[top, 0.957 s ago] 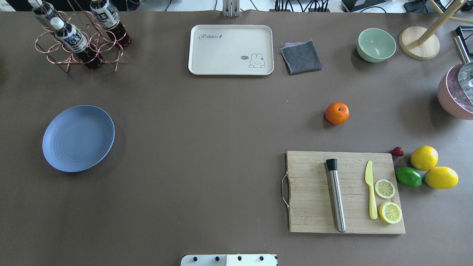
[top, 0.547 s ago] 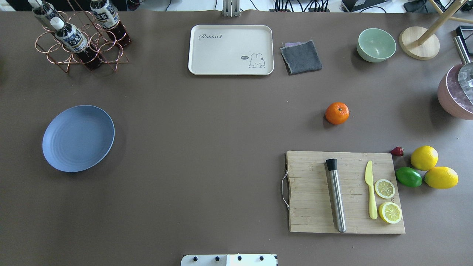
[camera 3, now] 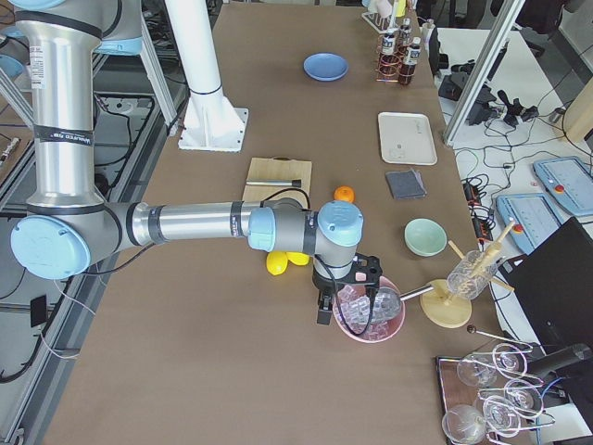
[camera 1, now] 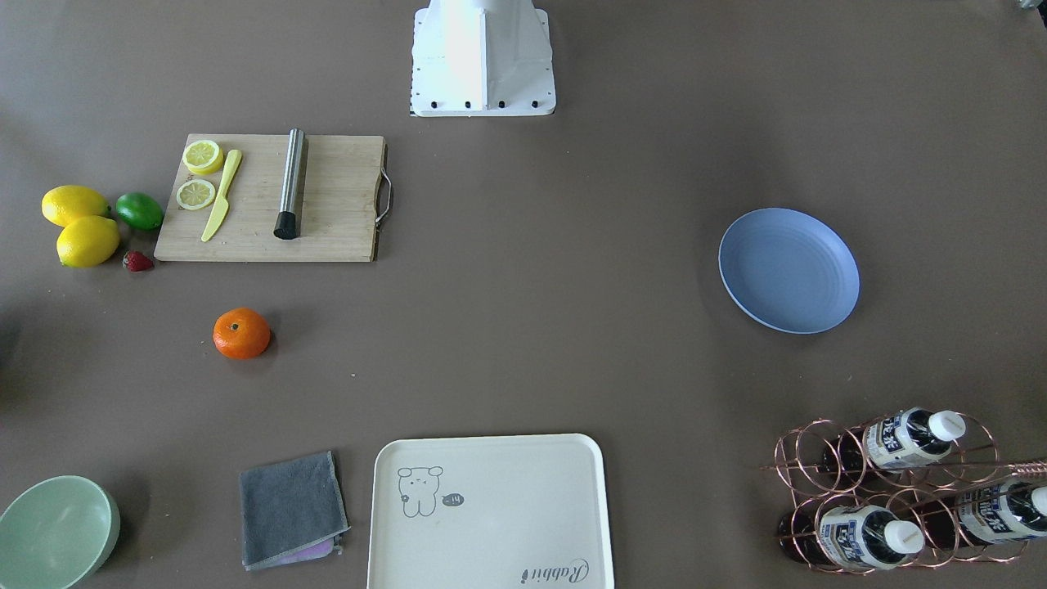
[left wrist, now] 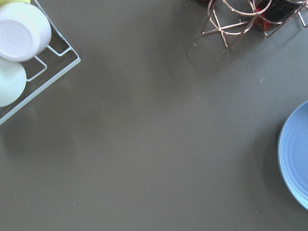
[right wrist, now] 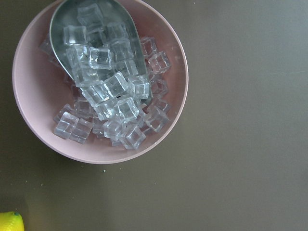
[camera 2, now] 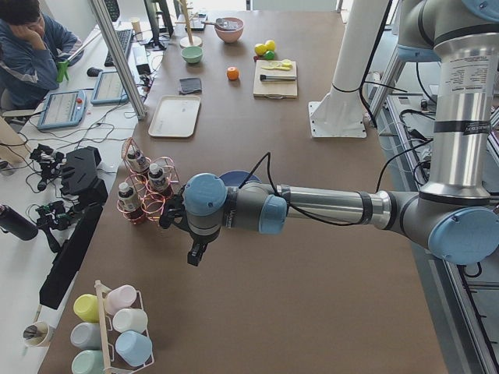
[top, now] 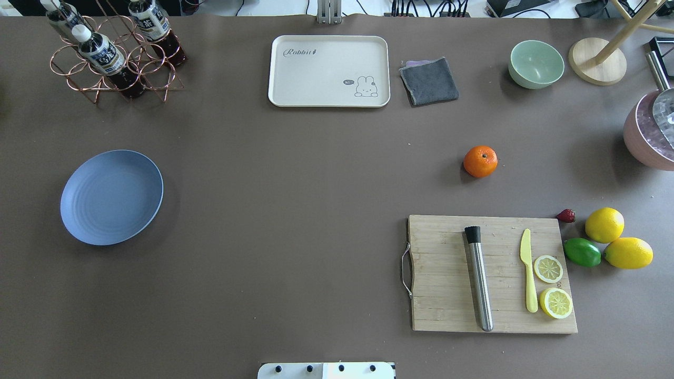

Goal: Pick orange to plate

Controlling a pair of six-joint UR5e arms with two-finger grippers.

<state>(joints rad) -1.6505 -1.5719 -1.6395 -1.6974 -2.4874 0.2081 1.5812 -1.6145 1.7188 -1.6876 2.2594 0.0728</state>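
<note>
The orange lay on open table between cutting board and cloth, well apart from the plate. A pink bowl held ice cubes. How far the left gripper and right gripper gaped could not be told.

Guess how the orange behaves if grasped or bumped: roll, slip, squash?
The orange is near-round and sits on the flat table with nothing touching it, so an off-centre nudge would probably roll it. Its skin looks smooth and slightly shiny, so a grip off its widest part might slip. It looks small, likely light; firmness cannot be told.
</note>
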